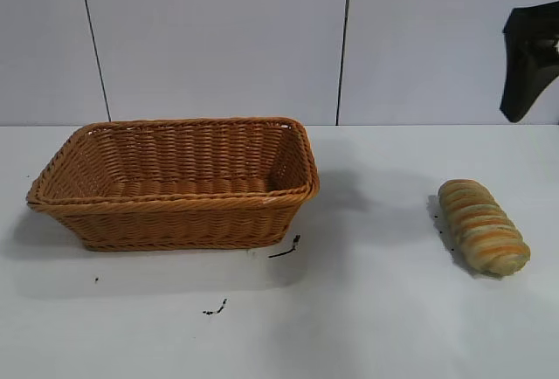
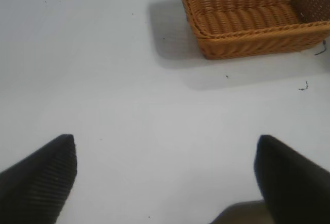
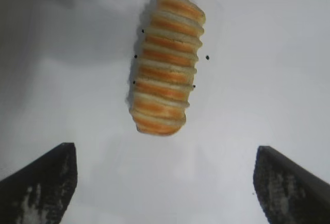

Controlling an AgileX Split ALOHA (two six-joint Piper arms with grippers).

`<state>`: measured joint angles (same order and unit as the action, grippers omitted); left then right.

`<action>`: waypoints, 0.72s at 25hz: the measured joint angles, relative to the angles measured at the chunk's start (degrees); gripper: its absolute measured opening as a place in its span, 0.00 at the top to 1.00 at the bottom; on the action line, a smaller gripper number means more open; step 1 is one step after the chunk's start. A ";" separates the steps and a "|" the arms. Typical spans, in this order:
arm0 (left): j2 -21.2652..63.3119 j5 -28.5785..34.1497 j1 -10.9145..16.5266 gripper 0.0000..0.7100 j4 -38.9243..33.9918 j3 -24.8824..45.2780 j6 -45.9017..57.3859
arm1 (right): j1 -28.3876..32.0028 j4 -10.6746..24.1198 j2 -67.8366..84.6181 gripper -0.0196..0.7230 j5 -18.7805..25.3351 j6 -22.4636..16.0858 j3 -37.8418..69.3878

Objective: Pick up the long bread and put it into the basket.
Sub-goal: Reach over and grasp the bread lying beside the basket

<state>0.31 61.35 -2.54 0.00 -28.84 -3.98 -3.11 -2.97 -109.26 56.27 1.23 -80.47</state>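
Note:
The long bread [image 1: 483,226], a tan loaf with orange-brown spiral ridges, lies on the white table at the right. The right wrist view shows it [image 3: 166,63] lying lengthwise ahead of my right gripper [image 3: 165,182], which is open, empty and above the table short of the loaf. In the exterior view that gripper [image 1: 530,60] hangs high at the far right, behind and above the bread. The empty wicker basket [image 1: 175,209] stands at the left. My left gripper [image 2: 166,180] is open and empty over bare table, with the basket [image 2: 247,41] far ahead of it.
Small dark crumbs or marks lie on the table in front of the basket [image 1: 286,248] and nearer the front edge [image 1: 216,308]. A white panelled wall stands behind the table. Bare table lies between the basket and the bread.

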 joint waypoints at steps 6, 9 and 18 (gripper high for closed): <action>0.00 0.00 0.00 0.02 0.00 0.00 0.00 | 0.00 -0.21 -8.45 0.11 -6.55 0.19 -0.11; 0.00 0.00 0.00 0.02 0.00 0.00 0.00 | 0.00 -0.72 -11.20 0.11 -9.51 0.19 -0.22; 0.00 0.00 0.00 0.02 0.00 0.00 0.00 | 0.00 -1.12 -13.71 0.11 -13.07 1.39 -0.28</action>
<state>0.31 61.35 -2.54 0.00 -28.84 -3.98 -3.11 -4.09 -122.97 43.20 2.63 -80.75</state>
